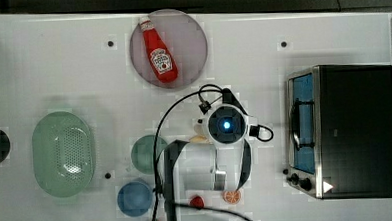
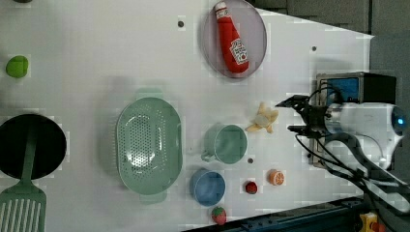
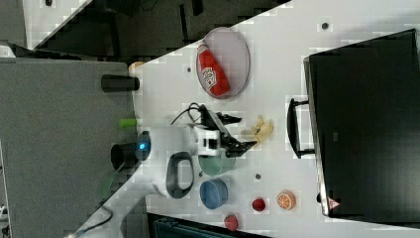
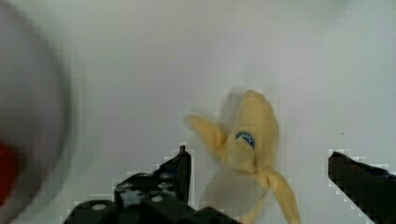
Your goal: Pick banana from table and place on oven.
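The banana [image 2: 263,121] is pale yellow and partly peeled, and it lies on the white table [image 2: 96,58] between the green mug and the oven. My gripper [image 2: 295,115] hangs above it, open, with nothing between its black fingers [image 3: 233,119]. In the wrist view the banana [image 4: 252,135] lies between the two spread fingers, and my gripper [image 4: 258,156] is still clear of it. In the top view my wrist covers most of the banana [image 1: 199,139]. The oven [image 1: 352,131], with a black top and a blue glass door, stands at the top view's right.
A ketchup bottle [image 1: 158,52] lies on a round plate. A green colander [image 1: 63,154], a green mug [image 2: 227,143] and a blue cup [image 2: 208,187] stand at the left view's middle. An orange slice [image 2: 276,177] and strawberries [image 2: 218,215] lie near the table's edge.
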Available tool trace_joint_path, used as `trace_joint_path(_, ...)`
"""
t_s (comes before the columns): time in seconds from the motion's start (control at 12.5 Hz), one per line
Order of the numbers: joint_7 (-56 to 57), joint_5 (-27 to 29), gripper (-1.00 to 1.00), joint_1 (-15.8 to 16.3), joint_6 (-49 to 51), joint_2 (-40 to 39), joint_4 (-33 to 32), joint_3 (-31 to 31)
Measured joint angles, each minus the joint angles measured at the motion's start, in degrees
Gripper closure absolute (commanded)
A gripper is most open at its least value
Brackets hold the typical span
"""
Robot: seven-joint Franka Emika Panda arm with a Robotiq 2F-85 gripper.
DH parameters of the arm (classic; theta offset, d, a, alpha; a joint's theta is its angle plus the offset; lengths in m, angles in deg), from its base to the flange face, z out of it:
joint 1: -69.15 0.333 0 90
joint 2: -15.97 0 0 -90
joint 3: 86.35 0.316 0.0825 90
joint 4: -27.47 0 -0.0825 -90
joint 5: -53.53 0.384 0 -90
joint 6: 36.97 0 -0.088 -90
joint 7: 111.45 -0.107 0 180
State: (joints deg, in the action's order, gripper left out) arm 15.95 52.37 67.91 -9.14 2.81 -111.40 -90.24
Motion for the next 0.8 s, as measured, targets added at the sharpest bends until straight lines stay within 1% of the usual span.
trace_joint_path(0.16,-0.04,0.00,-1.00,0.03,-4.42,-5.41,-0.34,-0.29)
trace_joint_path(0.24,-0.06,0.00,-0.93,0.00,-6.49,-7.67,-0.67,-0.51)
trace_joint_path(0.4,-0.07,0.07,-0.43,-0.37,-8.78,-10.42,-1.90,-0.29)
trace_joint_path(0.48,-0.08,-0.46,-0.18,-0.19,-11.97,-10.77,-2.57,-0.23)
trace_joint_path(0.72,-0.08,-1.51,0.47,0.42,-13.65,-9.78,-3.13,-0.17)
trace_joint_path(0.8,-0.08,-1.43,0.48,1.20,-14.49,-9.76,-3.13,-0.81)
